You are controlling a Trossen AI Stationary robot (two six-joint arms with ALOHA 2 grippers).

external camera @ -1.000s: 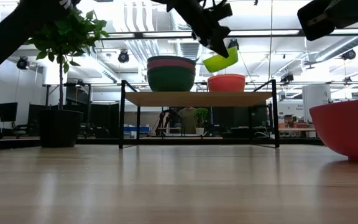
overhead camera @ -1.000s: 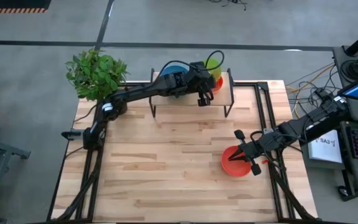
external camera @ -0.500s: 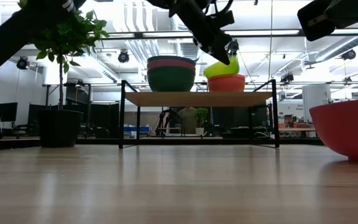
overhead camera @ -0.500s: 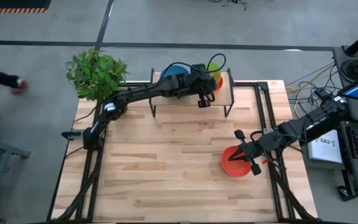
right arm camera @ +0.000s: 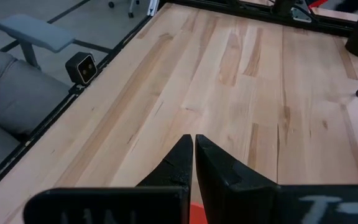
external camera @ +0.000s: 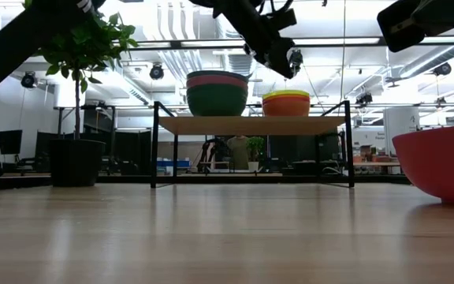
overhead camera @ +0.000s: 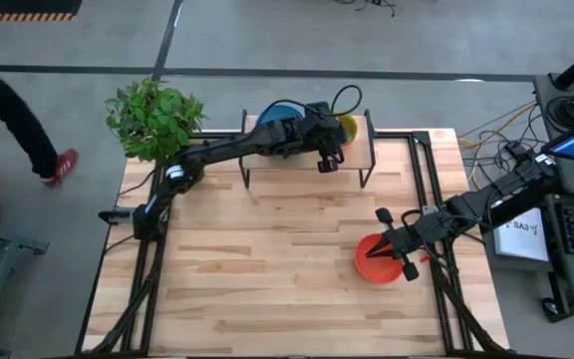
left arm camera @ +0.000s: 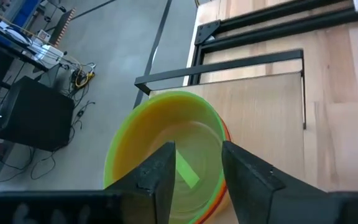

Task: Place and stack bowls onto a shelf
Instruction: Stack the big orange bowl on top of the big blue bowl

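Observation:
The lime green bowl [left arm camera: 166,134] sits level, nested in the orange bowl [external camera: 286,106] on the right part of the shelf [external camera: 251,125]. My left gripper [left arm camera: 197,165] hangs open just above it, a finger over either side of the near rim, touching nothing; in the low view [external camera: 284,65] it stands clear of the rim. A stack of larger bowls [external camera: 217,93] rests on the shelf's left part. The red bowl [overhead camera: 375,261] sits on the table at the near right, and my right gripper [right arm camera: 193,146] is shut well above it.
A potted plant [overhead camera: 152,118] stands at the table's far left corner, beside the shelf. A person [overhead camera: 8,110] walks on the floor beyond the table's left edge. The middle of the wooden tabletop [overhead camera: 287,249] lies bare.
My left gripper has opened and let go of the lime green bowl. The bowl, held tilted above the shelf a second ago, has dropped into the orange bowl and now sits level. A person has walked into view at the left.

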